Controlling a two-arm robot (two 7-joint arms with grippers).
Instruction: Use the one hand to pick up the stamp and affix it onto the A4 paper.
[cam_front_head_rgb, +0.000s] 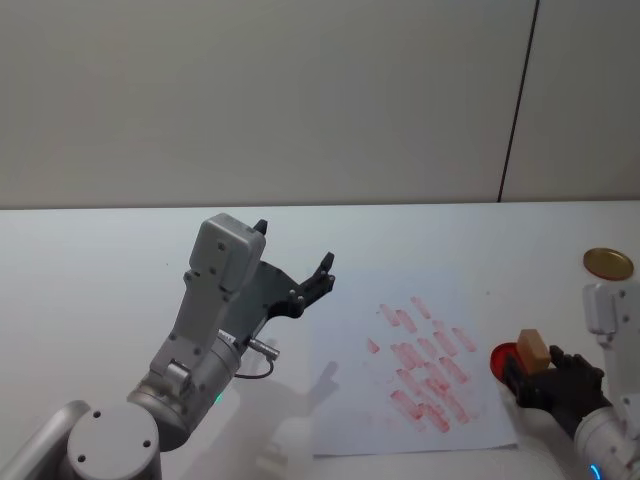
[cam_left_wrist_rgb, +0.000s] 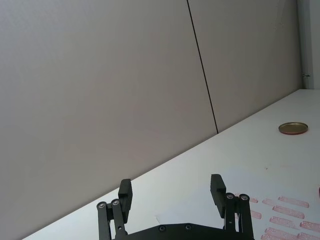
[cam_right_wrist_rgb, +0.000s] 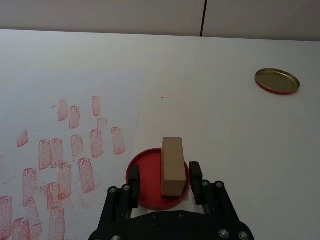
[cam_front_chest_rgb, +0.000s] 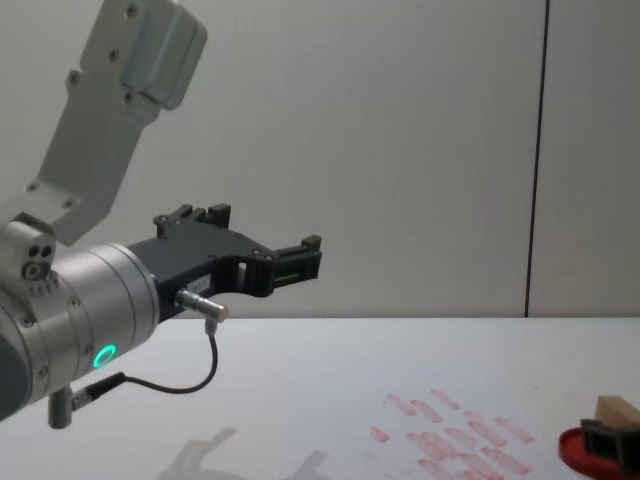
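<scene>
A: Wooden and tan, the stamp (cam_front_head_rgb: 532, 350) stands in the head view on the red ink pad (cam_front_head_rgb: 502, 360), at the right edge of the A4 paper (cam_front_head_rgb: 345, 400). The right claw (cam_front_head_rgb: 553, 380) has its fingers on both sides of the block.

B: And the left claw (cam_front_head_rgb: 295, 265)?

A: It hangs above the white worktop (cam_front_head_rgb: 100, 270), left of the paper, with fingers spread.

B: In the left wrist view?

A: The fingers are apart with nothing between them; a gold lid (cam_left_wrist_rgb: 293, 128) lies far off.

B: The right wrist view?

A: The block stands upright on the pad. The fingers (cam_right_wrist_rgb: 134, 176) flank it, but I cannot tell if they touch it.

B: The chest view?

A: The left claw is raised, and the stamp shows at the lower right corner.
</scene>
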